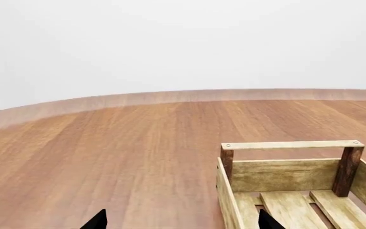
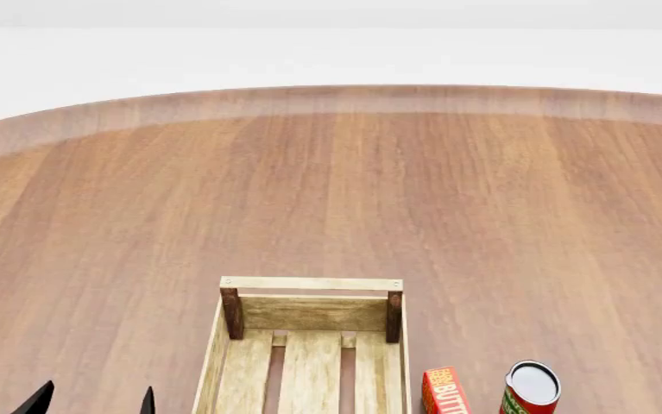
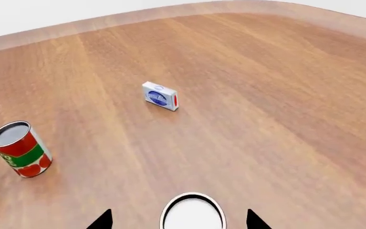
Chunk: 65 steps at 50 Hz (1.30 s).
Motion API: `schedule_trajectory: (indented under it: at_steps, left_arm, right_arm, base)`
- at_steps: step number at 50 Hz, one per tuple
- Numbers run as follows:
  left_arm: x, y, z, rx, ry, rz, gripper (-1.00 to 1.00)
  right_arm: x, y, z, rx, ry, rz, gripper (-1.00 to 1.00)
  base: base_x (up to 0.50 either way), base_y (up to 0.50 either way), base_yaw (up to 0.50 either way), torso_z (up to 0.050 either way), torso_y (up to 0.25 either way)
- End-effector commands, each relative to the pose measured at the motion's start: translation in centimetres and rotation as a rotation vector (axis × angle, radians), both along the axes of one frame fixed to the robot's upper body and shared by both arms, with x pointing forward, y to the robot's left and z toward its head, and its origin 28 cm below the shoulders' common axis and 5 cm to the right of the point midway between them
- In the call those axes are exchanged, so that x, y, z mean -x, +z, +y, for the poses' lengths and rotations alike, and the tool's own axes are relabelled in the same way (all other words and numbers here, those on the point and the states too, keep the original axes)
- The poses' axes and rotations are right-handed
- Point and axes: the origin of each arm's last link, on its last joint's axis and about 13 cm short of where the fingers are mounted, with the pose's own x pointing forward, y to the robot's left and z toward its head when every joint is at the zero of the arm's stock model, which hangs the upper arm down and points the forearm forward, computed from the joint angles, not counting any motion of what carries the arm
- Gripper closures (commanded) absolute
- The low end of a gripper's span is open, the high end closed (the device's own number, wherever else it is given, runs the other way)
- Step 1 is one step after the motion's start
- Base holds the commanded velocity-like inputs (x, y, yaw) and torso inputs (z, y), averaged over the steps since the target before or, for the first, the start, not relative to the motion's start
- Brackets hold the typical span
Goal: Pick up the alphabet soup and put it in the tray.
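Roughly, by size, big to small:

Table (image 2: 446, 198): round wood top, far edge curving across head view; everything sits toward the near edge.

Tray (image 2: 307, 345): light-wood crate w/ slatted base, near edge, a bit left of centre; nothing seen inside, near end cut off by the frame.

Red-and-green can (image 3: 20, 149): grey top, upright, right of the tray near the near edge. Not the target.

Butter box (image 2: 446, 392): red-orange, between tray and that can, apart from both.

Small blue-white box (image 3: 160, 96): lies alone, further toward the far edge, right wrist view only.

Alphabet soup (image 3: 193, 215): only a white round top shows, bottom of right wrist view, between the two black tips. Label hidden, so ID is a judgement.

Right gripper (image 3: 179, 220): jaws spread wide, either side of the can top, no contact visible.

Left gripper (image 2: 91, 401): jaws parted, holding nothing, hovering left of the tray.

Risk: descent off-centre, so one tip clips the rim and tips the can; or mixing it up w/ the other can.
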Motion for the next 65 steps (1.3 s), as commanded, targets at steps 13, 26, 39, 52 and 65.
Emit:
schedule_trajectory:
  at_steps: [13, 26, 39, 52, 65]
  left_arm:
    - [0.0, 0.2, 0.1, -0.003, 0.000, -0.004, -1.00]
    - [0.0, 0.2, 0.0, -0.002, -0.004, -0.004, -1.00]
    - [0.0, 0.0, -0.1, 0.001, -0.006, 0.001, -1.00]
    - [0.0, -0.2, 0.0, 0.005, -0.003, 0.005, -1.00]
    - [0.1, -0.2, 0.0, 0.007, -0.001, 0.003, -1.00]
  right_arm:
    - [-1.9, -2.0, -0.7, -0.040, 0.016, 0.071, -1.00]
    - [-2.0, -3.0, -1.2, -0.045, 0.007, 0.112, -1.00]
    - [-2.2, -4.0, -1.6, -0.056, -0.007, 0.137, -1.00]
    - [-2.6, -4.7, -1.7, -0.054, -0.005, 0.164, -1.00]
    - [-2.7, -5.5, -2.1, -0.061, -0.025, 0.181, -1.00]
  base:
    - [0.00, 0.00, 0.00, 0.000, 0.000]
    - [0.00, 0.00, 0.00, 0.000, 0.000]
    - [0.00, 0.00, 0.00, 0.000, 0.000]
    - [0.00, 0.00, 0.00, 0.000, 0.000]
    - [0.00, 0.00, 0.00, 0.000, 0.000]
